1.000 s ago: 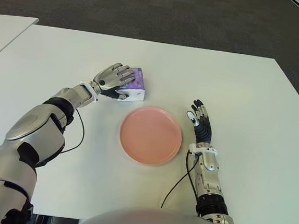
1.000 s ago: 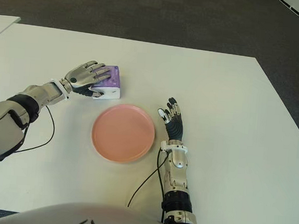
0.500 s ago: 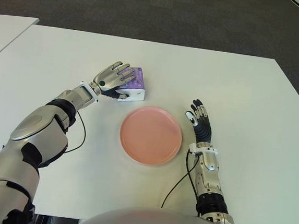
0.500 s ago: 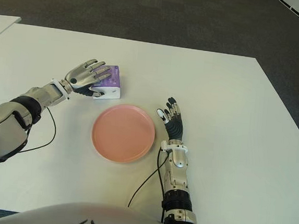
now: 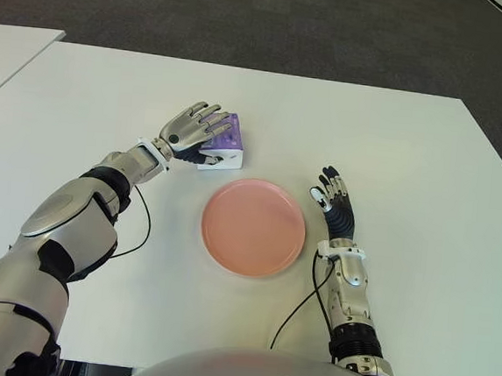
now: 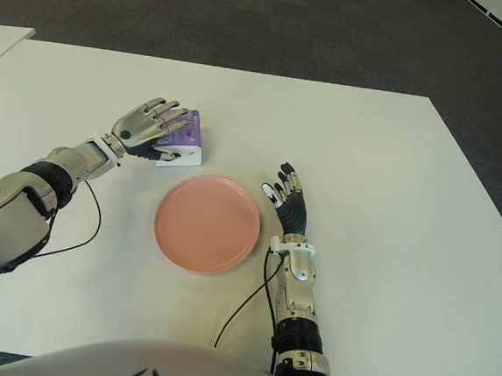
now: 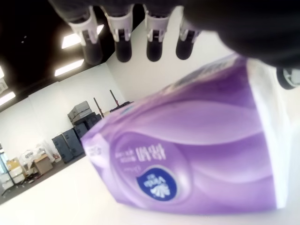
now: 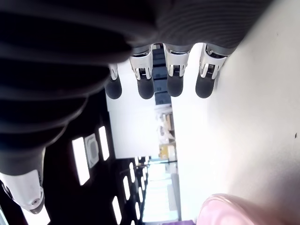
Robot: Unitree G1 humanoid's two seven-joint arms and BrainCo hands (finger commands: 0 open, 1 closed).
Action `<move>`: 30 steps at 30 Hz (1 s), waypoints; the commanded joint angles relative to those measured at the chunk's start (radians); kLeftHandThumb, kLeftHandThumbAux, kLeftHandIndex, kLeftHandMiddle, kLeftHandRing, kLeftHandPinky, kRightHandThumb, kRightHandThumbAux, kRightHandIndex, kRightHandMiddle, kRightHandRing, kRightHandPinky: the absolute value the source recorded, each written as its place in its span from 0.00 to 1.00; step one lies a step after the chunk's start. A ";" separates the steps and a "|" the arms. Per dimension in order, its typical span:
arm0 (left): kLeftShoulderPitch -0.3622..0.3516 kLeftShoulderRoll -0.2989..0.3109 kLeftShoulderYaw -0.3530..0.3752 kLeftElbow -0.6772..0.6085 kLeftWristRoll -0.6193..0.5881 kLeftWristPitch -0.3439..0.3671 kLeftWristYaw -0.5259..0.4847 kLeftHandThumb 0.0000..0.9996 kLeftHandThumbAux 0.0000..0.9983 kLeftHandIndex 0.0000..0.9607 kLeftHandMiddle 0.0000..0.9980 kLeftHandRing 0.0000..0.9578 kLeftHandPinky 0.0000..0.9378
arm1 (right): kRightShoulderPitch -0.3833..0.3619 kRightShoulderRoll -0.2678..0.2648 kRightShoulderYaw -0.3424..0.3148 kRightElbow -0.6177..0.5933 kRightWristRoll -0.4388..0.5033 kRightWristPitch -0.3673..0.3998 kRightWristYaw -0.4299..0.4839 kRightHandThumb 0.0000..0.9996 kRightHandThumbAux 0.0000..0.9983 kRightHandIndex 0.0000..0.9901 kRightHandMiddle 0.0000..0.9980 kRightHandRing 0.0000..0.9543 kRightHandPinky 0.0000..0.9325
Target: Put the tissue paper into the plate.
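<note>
one tissue pack (image 5: 223,141), one plate (image 5: 253,227)

The tissue pack (image 5: 223,142) is purple on top, with paler lilac swirls sweeping across its face, a round dark-violet emblem and white lettering; its end panel is white. The plate (image 5: 253,226), at five o'clock from the pack, is a plain salmon pink with no pattern. The table (image 5: 411,167) is plain white. The floor (image 5: 248,16) at twelve o'clock is dark grey with a faint checked weave. The left hand (image 5: 193,130) is silver-grey with black joints and dark fingertips. The right hand (image 5: 333,200), at three o'clock from the plate, is black with silver-white finger segments and black tips.
</note>
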 commanded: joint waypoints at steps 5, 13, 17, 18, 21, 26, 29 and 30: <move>0.020 -0.011 0.013 0.002 -0.019 -0.027 -0.040 0.32 0.10 0.00 0.00 0.00 0.00 | 0.050 0.005 0.000 0.056 0.006 0.033 0.000 0.38 0.61 0.03 0.01 0.00 0.00; 0.022 -0.010 0.025 -0.002 -0.041 -0.044 -0.079 0.34 0.09 0.00 0.00 0.00 0.00 | 0.055 0.001 0.007 0.047 -0.005 0.038 -0.003 0.38 0.60 0.04 0.02 0.00 0.00; 0.024 -0.008 0.029 -0.006 -0.047 -0.050 -0.092 0.34 0.09 0.00 0.00 0.00 0.00 | 0.059 -0.001 0.011 0.040 -0.008 0.041 -0.003 0.38 0.59 0.04 0.03 0.00 0.00; 0.024 -0.008 0.030 -0.006 -0.050 -0.053 -0.100 0.34 0.09 0.00 0.00 0.00 0.00 | 0.060 -0.001 0.012 0.037 -0.008 0.043 -0.004 0.38 0.59 0.04 0.03 0.00 0.00; 0.026 -0.007 0.033 -0.008 -0.056 -0.059 -0.118 0.34 0.09 0.00 0.00 0.00 0.00 | 0.063 -0.001 0.015 0.030 -0.009 0.047 -0.006 0.38 0.59 0.04 0.03 0.00 0.00; 0.028 -0.007 0.037 -0.009 -0.066 -0.071 -0.146 0.33 0.09 0.00 0.00 0.00 0.00 | 0.067 -0.002 0.017 0.022 -0.007 0.052 -0.007 0.38 0.59 0.05 0.03 0.00 0.00; 0.029 -0.006 0.041 -0.010 -0.073 -0.080 -0.167 0.33 0.09 0.00 0.00 0.00 0.00 | 0.071 -0.001 0.019 0.015 -0.007 0.052 -0.008 0.38 0.59 0.05 0.04 0.00 0.00; 0.029 -0.006 0.042 -0.011 -0.075 -0.082 -0.172 0.32 0.09 0.00 0.00 0.00 0.00 | 0.072 -0.001 0.019 0.014 -0.007 0.052 -0.008 0.38 0.59 0.05 0.04 0.00 0.00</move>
